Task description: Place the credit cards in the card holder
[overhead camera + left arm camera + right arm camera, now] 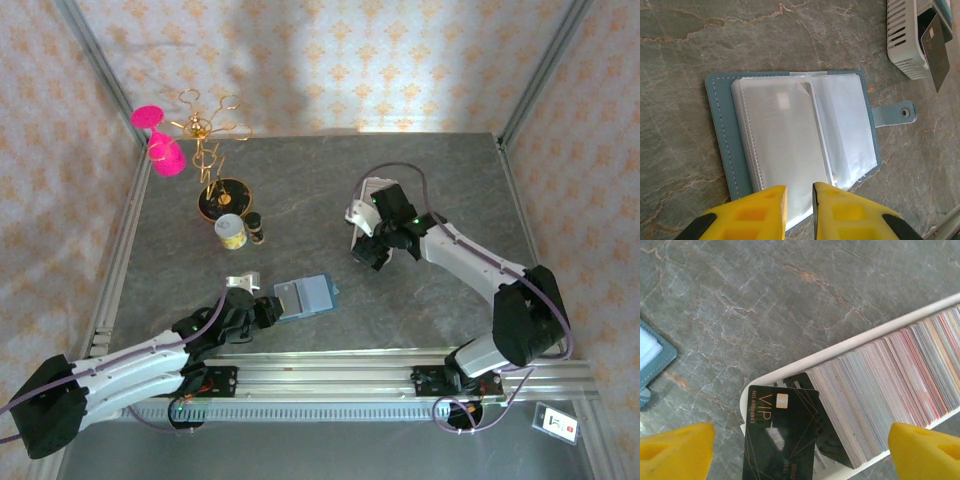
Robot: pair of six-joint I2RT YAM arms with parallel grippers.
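Right gripper (pixel 800 447), wide apart, straddles the black card (pixel 777 425) fronting the credit cards (pixel 890 380) in the tray (pixel 840 347); centre it before you close. Left gripper (pixel 800 192) hovers over the open card holder (pixel 722 130).

The card holder (pixel 720 135) is blue with white stitches and see-through pockets. The credit cards (pixel 890 385) make thin pink, grey and blue stripes in a white tray (pixel 850 342). One black card (pixel 780 440) has gold letters. The desk (pixel 450 170) is grey with pale, wiggly lines.
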